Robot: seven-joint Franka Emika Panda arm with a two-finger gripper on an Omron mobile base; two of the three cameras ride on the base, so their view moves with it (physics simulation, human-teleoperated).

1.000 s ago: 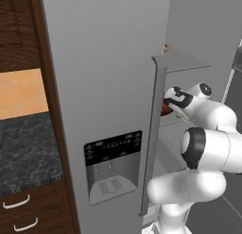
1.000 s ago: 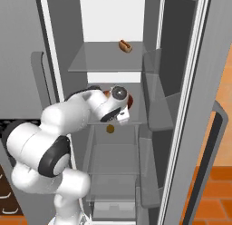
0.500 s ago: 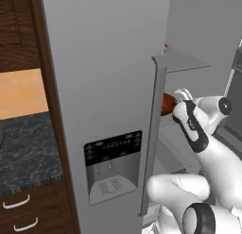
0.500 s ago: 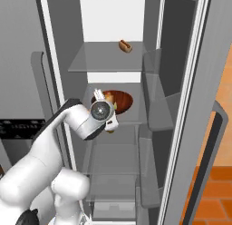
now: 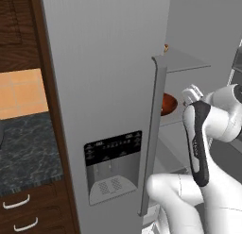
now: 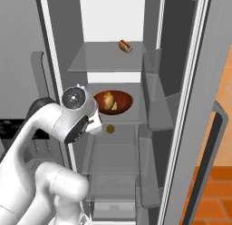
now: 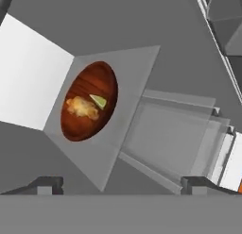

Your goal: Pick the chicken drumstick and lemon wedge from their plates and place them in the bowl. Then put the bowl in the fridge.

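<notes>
Sitting on the middle shelf (image 6: 136, 114) of the open fridge (image 6: 181, 83), the bowl (image 6: 113, 102) holds the chicken drumstick (image 7: 82, 107) and the lemon wedge (image 7: 99, 101). From the left base view the fridge door (image 5: 104, 87) hides most of the bowl. The claw (image 7: 123, 185) is spread apart, empty, back from the bowl.

Flat, even rendered lighting everywhere, no harsh shadows really. Brightest at the white back wall inside the fridge (image 6: 118, 20), dimmer grey along the side walls and lower shelves. Soft gloss on the bowl (image 7: 89, 102), no real glare. Slightly soft and pixelated throughout, no visible bending at the edges.
</notes>
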